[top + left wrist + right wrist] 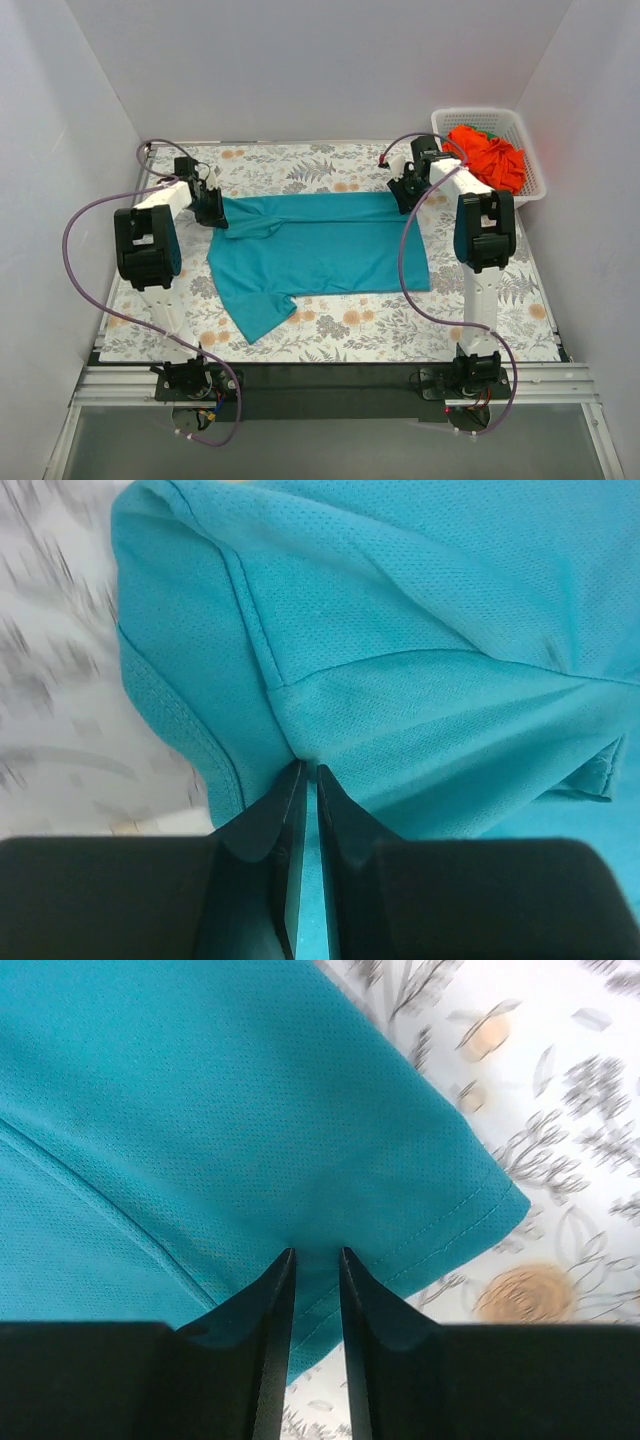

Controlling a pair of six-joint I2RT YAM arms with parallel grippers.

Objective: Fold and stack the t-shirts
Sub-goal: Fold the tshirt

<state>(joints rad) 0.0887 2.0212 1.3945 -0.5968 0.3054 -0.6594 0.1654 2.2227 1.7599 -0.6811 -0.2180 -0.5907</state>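
The left pincer [213, 210] is down at the far left corner of the teal t-shirt [320, 250]. In its wrist view the jaws stand almost together [308, 770], with creases in the cloth running in to the tips, so I judge it nipped onto the fabric. The right pincer [408, 192] sits at the far right corner. Its jaws are narrow too [315, 1253], teal cloth shows between them near the hem, and they are opening, not gripping that edge.

The task seems to be in its early part. The teal t-shirt lies spread on the flowered worktop [400, 330], one sleeve splayed towards the near left, and its far side is folded over in a long strip. The orange-red t-shirt [490, 155] is crumpled in the white basket [475, 113] at the far right. No stack is visible.
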